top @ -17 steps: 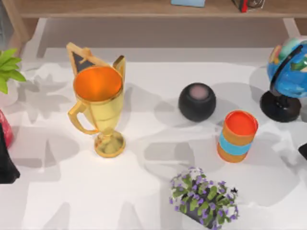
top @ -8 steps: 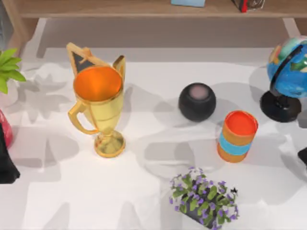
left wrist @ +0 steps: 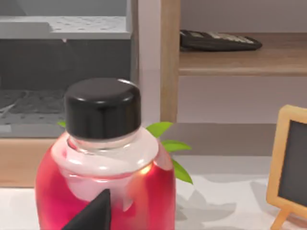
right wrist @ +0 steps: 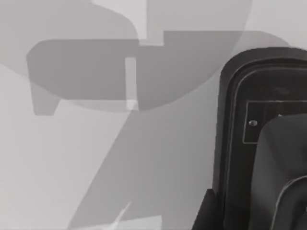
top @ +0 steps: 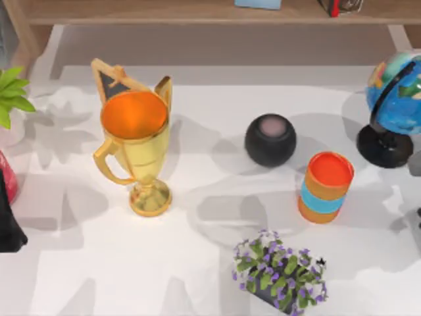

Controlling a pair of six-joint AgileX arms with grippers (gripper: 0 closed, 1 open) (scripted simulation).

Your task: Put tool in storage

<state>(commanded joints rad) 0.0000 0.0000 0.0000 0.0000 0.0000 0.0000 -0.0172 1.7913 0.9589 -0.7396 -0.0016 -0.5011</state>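
Your storage is the orange-and-blue cup [top: 325,187], upright on the white bench [top: 197,263] with its mouth open. I cannot tell which thing is the tool.

Just to the cup's left and a little behind stands a black round speaker [top: 270,139]. Near the cup's front left is a pot of purple flowers [top: 279,273]. The globe [top: 395,105] stands behind and to the cup's right. Well to the cup's left stands a gold trophy [top: 135,151], with a small blackboard [top: 112,79] touching its back.

Your left arm [top: 8,224] is far to the cup's left at the bench edge, close to a red bottle [left wrist: 105,167] with a black cap. Your right arm [top: 418,217] is at the bench edge to the cup's right, and its camera sits over a black moulded object [right wrist: 249,143]. For both arms, you cannot tell whether the jaws are apart or together.
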